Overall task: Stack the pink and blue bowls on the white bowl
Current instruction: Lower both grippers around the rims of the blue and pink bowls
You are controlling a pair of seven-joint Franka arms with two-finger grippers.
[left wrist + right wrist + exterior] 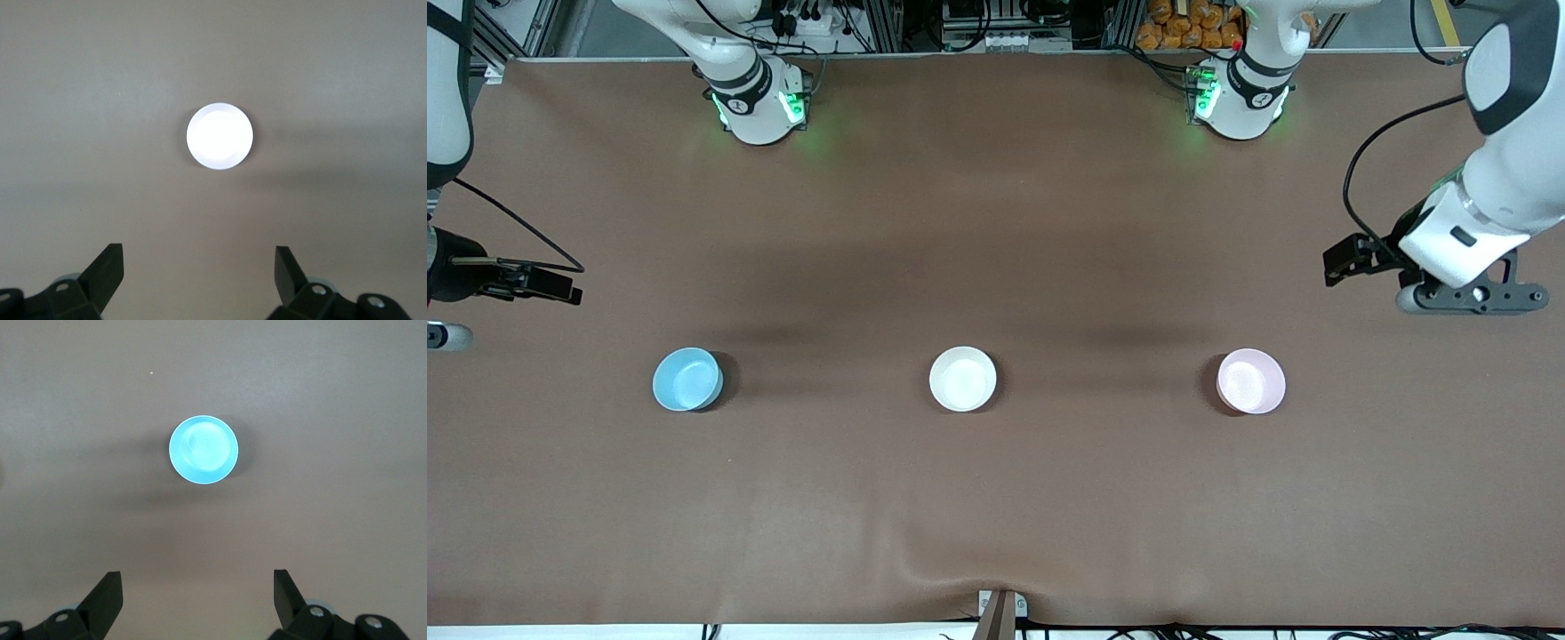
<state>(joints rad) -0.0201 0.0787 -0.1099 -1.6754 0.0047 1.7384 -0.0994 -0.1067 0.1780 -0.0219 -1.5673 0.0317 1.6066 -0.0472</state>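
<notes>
Midway along the brown table (pixel 996 222) sits the small glossy white bowl (pixel 962 379), with the sky-blue plastic bowl (pixel 687 380) toward the right arm's end and the pale pink plastic bowl (pixel 1251 381) toward the left arm's end, well apart. Both the left gripper (pixel 199 267) and right gripper (pixel 197 590) hover high, fingers spread wide, holding nothing

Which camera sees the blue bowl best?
The right wrist view: the blue bowl sits centered and large, its inside visible. The front view shows it small, toward the right arm's end. The left wrist view misses it.
</notes>
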